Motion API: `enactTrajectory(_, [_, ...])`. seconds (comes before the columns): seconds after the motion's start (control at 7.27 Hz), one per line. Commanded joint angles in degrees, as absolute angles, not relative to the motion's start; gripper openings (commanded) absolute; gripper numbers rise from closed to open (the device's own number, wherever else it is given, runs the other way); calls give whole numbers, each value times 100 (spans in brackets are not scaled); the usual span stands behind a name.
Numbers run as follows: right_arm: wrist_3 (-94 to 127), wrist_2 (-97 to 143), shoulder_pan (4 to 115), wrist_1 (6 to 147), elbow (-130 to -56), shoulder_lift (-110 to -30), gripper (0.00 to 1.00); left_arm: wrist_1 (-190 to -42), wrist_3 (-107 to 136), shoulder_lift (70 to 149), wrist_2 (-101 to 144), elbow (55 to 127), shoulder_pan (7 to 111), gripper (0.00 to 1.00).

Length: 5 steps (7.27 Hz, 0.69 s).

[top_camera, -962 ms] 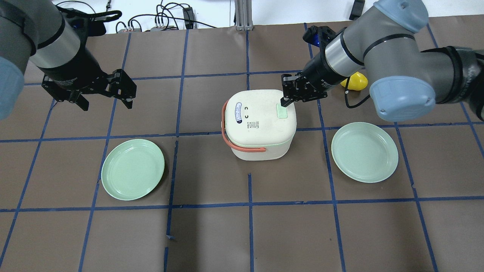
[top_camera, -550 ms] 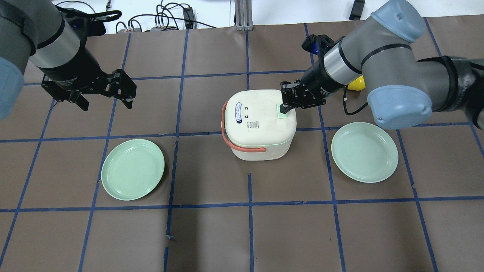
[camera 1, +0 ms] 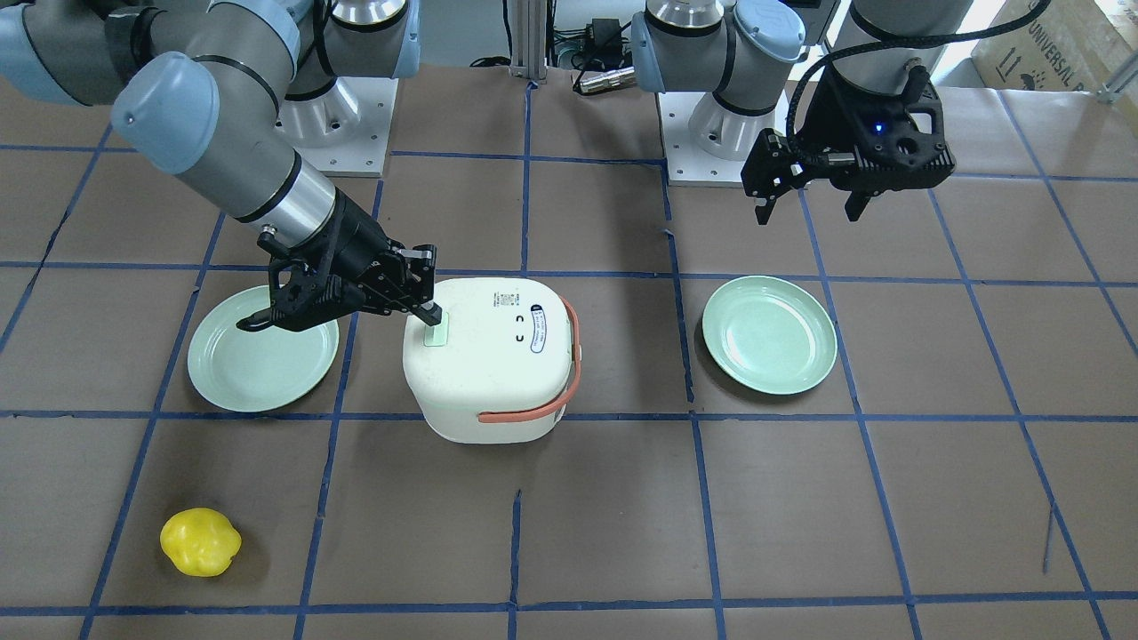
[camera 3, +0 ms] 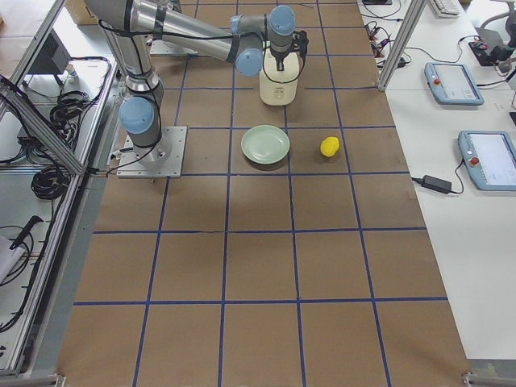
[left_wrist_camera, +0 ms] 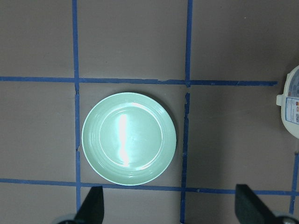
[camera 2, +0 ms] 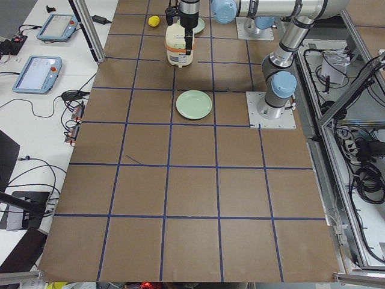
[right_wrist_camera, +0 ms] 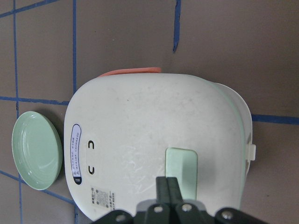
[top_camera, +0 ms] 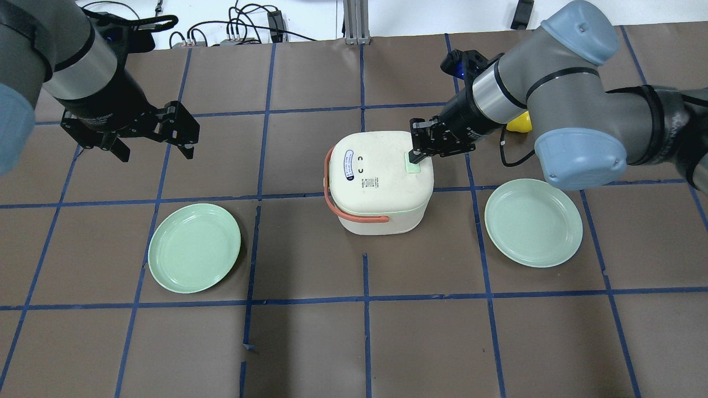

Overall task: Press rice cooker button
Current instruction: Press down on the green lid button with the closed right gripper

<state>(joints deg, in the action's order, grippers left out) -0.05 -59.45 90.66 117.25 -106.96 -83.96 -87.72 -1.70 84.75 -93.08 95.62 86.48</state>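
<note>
Cream-white plastic rice cooker (top_camera: 376, 185) with a salmon handle stands at the middle of the brown-papered table (top_camera: 310, 342). Its pale green rectangular lid button (right_wrist_camera: 182, 161) lies on the side of the lid nearest the right arm. The right gripper (top_camera: 412, 158) has its fingers pressed together into one blunt tip that holds nothing and is set on the button's far end. The left gripper (top_camera: 156, 153) hangs spread wide and empty, well apart from the cooker.

The press probably goes best straight down, with the tip kept inside the button's outline so it does not skate onto the lid. The button sits near the lid's edge, so a slanted or heavy push could rock or shove the cooker.

A second ago the tip was just at the button's far edge. It has since crept inward onto the green pad, and over the last half second it has barely shifted. The cooker and the left arm have not moved.
</note>
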Motion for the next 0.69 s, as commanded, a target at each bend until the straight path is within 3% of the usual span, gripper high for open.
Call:
enactTrajectory(0.0, [-17, -5941, 9062, 11839, -10696, -8341, 4, -8771, -176, 8473, -9308, 9562, 8648, 100])
enactTrajectory(0.55, [-44, -5933, 9062, 12101, -10863, -8297, 4, -8772, -167, 8473, -9308, 9571, 8648, 100])
